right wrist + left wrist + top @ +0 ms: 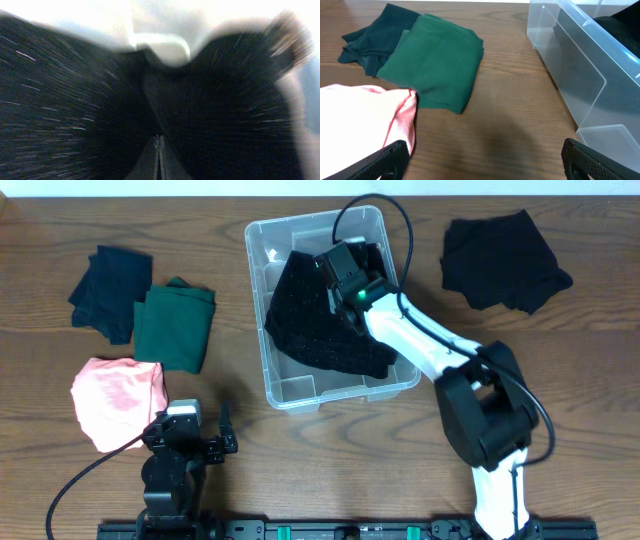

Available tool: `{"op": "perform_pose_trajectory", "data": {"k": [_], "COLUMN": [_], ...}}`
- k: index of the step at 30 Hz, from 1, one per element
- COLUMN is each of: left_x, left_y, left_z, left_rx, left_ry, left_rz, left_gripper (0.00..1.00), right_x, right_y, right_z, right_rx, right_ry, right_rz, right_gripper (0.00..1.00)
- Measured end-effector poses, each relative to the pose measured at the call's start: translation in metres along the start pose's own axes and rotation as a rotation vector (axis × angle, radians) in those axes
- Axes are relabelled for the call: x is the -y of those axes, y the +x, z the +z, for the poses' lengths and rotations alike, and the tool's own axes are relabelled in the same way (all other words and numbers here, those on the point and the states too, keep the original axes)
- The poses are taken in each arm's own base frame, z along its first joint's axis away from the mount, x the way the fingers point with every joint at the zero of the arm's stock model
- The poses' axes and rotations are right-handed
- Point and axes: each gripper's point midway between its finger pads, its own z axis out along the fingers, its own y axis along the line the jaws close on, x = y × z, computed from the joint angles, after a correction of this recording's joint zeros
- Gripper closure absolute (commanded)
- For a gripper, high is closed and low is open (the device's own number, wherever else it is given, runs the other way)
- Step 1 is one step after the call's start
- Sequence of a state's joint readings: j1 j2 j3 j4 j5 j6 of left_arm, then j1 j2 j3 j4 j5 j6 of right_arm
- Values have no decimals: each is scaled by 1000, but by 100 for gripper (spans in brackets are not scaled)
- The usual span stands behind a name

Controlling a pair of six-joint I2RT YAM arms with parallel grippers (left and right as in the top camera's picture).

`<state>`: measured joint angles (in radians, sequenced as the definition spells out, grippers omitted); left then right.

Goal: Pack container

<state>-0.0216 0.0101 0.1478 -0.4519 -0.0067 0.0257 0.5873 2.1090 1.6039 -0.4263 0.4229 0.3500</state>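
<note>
While the right gripper [159,150], jaws shut, is buried in the black knit garment [310,320] inside the clear rectangular plastic container [258,310] at mid-table — grip on fabric unclear — best press it flat below the rim, left gripper [490,167] wide open, empty.

The desk [330,470] is matt grained wood, the container [300,388] clear glossy plastic, the black garment [315,320] rough flecked knit, the green garment [175,328] and the pink garment [115,395] soft matt cloth.
</note>
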Motion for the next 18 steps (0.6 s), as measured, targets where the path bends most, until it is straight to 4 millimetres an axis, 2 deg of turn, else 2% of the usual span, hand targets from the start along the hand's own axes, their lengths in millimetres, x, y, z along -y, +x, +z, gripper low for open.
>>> {"op": "perform_pose_trajectory", "data": {"k": [4, 7, 10, 14, 18], "left_x": [0, 0, 0, 0, 0], "left_y": [0, 0, 0, 0, 0], "left_z": [0, 0, 0, 0, 0], "left_rx": [1, 0, 0, 1, 0], "left_ry": [0, 0, 0, 0, 0], "left_rz": [0, 0, 0, 0, 0], "left_gripper": [2, 2, 2, 2, 2], "right_x": [-5, 2, 15, 40, 56], "right_y": [-43, -69, -74, -72, -62], "right_z": [-41, -58, -56, -42, -29], "right_rx": [119, 186, 192, 169, 123], "right_ry": [-51, -59, -38, 13, 54], "right_rz": [25, 57, 73, 94, 97], "right_gripper": [99, 99, 99, 99, 99]}}
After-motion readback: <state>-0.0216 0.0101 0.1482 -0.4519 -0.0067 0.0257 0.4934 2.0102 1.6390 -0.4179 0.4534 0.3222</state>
